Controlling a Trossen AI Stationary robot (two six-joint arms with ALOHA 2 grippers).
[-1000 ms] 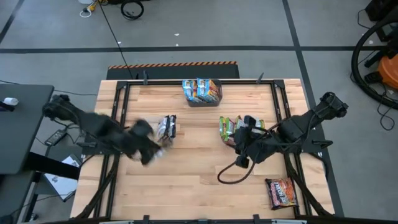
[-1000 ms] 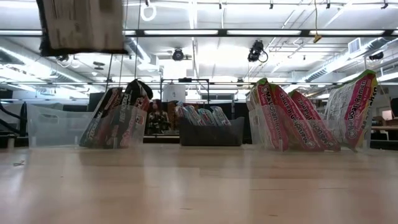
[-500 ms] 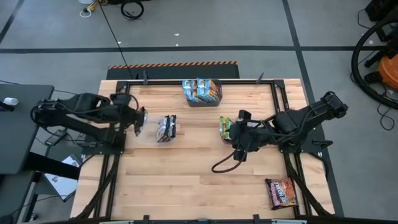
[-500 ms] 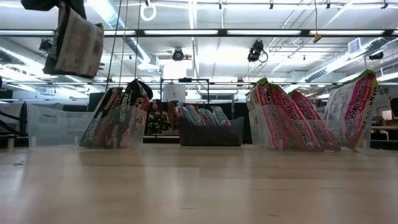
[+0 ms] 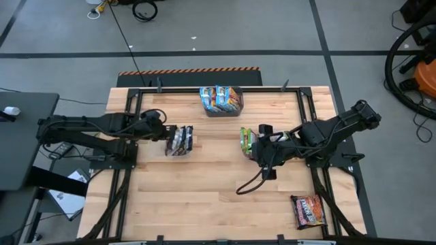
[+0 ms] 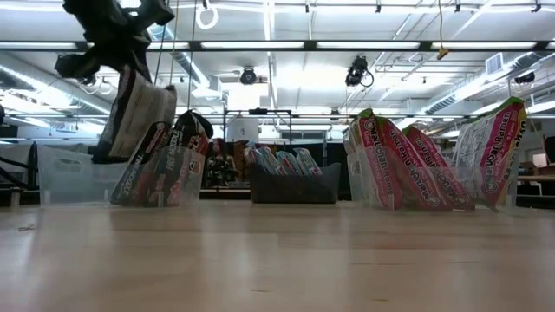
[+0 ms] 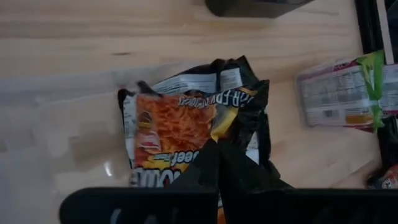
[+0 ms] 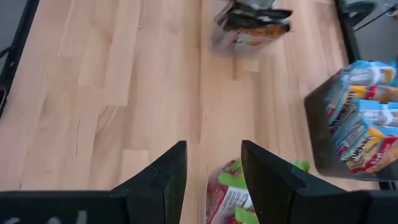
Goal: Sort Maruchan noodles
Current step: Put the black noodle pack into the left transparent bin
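My left gripper [image 5: 165,132] is shut on a dark maroon-black noodle packet [image 6: 134,113], at the left side of a clear tub [image 5: 181,140] that holds more dark packets [image 6: 169,160]. My right gripper [image 8: 211,177] stands open above a second clear tub of green-labelled packets [image 5: 249,141], with nothing between its fingers. Blue-labelled packets stand in a dark grey bin [image 5: 221,101] at the far edge. One more dark packet [image 5: 308,209] lies flat near the table's near right corner. My left gripper pinches the packet's crumpled dark end [image 7: 219,149] between its two shut fingers, which slant down from the table's left. The packet hangs below them, tilted, with its printed face [image 7: 171,134] showing. I cannot tell whether its lower end [image 6: 108,154] touches the tub.
The two clear tubs and the grey bin [image 6: 295,186] take up the far half of the table. Bare wood [image 5: 204,197] lies in the near half. A black cable [image 5: 252,185] loops below my right arm. Black frame rails [image 5: 126,136] run along both sides.
My left gripper has swung with the dark packet from nearer the table's front toward the far edge, then right toward the clear tub, going down as it went. The packet has turned from hanging flat-on to tilted, close beside the dark packets.
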